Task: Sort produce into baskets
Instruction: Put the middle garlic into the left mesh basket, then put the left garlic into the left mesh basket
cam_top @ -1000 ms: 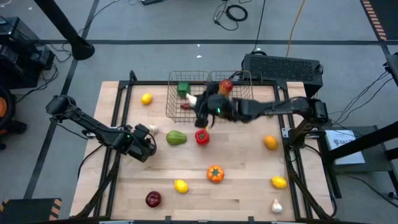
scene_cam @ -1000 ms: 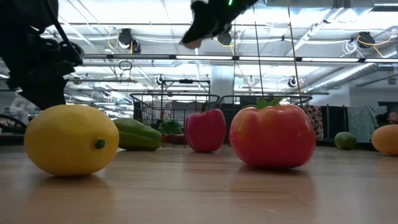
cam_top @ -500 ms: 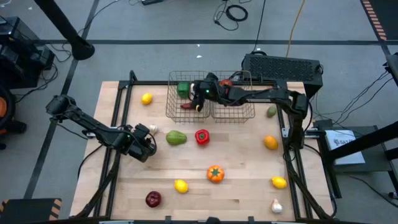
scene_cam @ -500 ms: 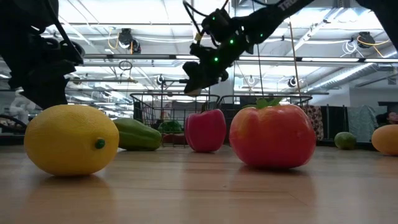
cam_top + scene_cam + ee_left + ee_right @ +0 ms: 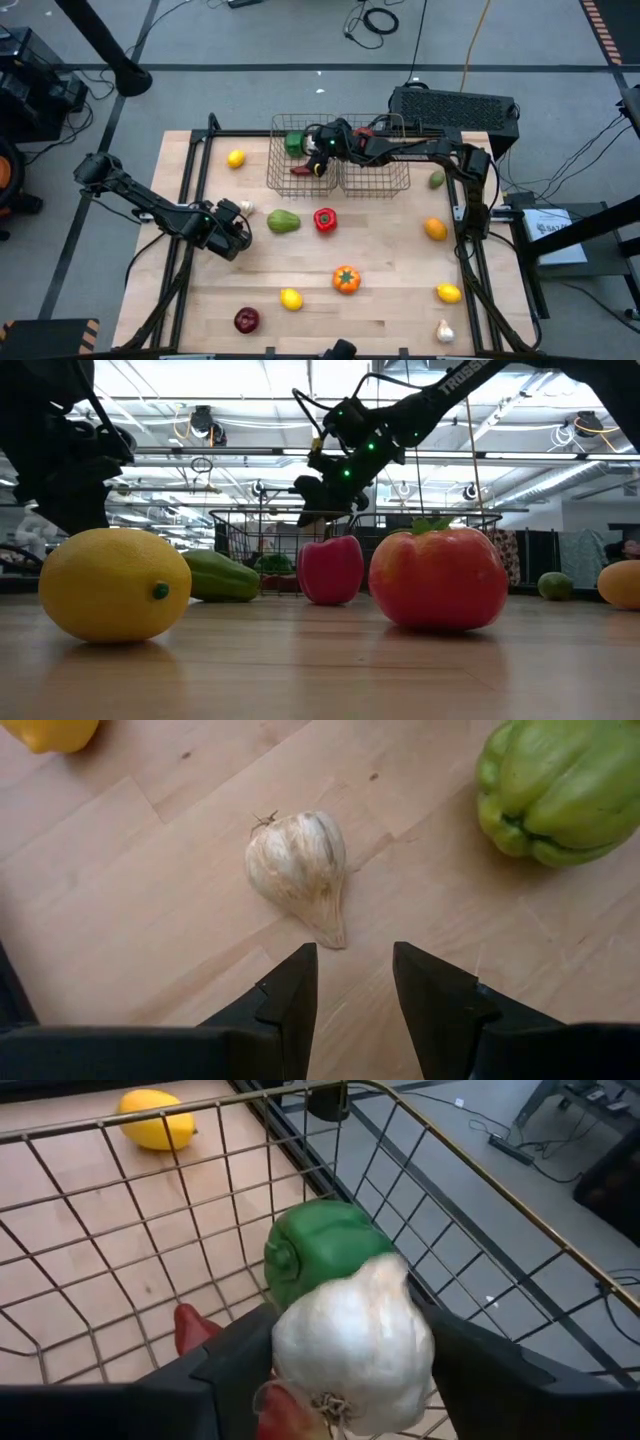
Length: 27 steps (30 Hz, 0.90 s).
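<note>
Your right gripper [image 5: 345, 1355] clamping a garlic bulb [image 5: 350, 1342] above the left basket [image 5: 303, 155], green pepper [image 5: 320, 1255] at its 12 o'clock, your left gripper [image 5: 355, 985] slightly parted, empty, second garlic [image 5: 298, 865] at its 12 o'clock.

On the worktop a yellow lemon [image 5: 115, 584] sat nearest its front edge, a red tomato-like fruit [image 5: 438, 580] beside it, a red pepper [image 5: 329, 569] and a green chayote [image 5: 222, 577] farther back before the wire baskets [image 5: 285, 532], above which the right gripper [image 5: 322, 497] hung.
</note>
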{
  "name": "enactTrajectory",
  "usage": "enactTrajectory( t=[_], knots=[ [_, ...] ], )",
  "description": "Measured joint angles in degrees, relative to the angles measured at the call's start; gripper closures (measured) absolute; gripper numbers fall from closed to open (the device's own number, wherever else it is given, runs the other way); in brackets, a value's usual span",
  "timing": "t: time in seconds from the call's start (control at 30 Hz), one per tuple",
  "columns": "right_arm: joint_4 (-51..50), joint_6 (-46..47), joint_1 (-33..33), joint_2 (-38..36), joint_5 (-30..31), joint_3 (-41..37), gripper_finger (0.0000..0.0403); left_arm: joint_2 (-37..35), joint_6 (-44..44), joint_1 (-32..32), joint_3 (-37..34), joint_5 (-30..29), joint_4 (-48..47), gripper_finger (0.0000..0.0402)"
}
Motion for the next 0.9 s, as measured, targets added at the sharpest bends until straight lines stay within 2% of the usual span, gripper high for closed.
enactTrajectory(
  t=[0.27,0.4,0.63,0.73,0.9],
  knots=[
    [-0.14,-1.02,0.75,-1.73,0.32,0.00,0.0124,0.00,-0.02,0.00,0.00,0.00,0.00,0.0261],
    [-4.50,-2.32,2.43,-6.79,0.37,0.02,0.0125,0.02,-0.02,0.00,0.00,0.05,0.00,0.0261],
    [-23.16,-1.59,8.20,-20.20,0.40,0.07,0.0134,0.02,-1.45,-0.93,-0.04,1.70,0.20,0.0261],
    [-31.99,1.79,12.26,-24.91,0.37,0.07,0.0139,0.02,-5.23,-2.42,-0.05,2.23,0.17,0.0261],
    [-42.96,10.56,20.56,-29.35,0.90,0.02,0.0144,0.03,-8.03,-4.10,-0.07,-0.21,0.16,0.0261]
  ],
)
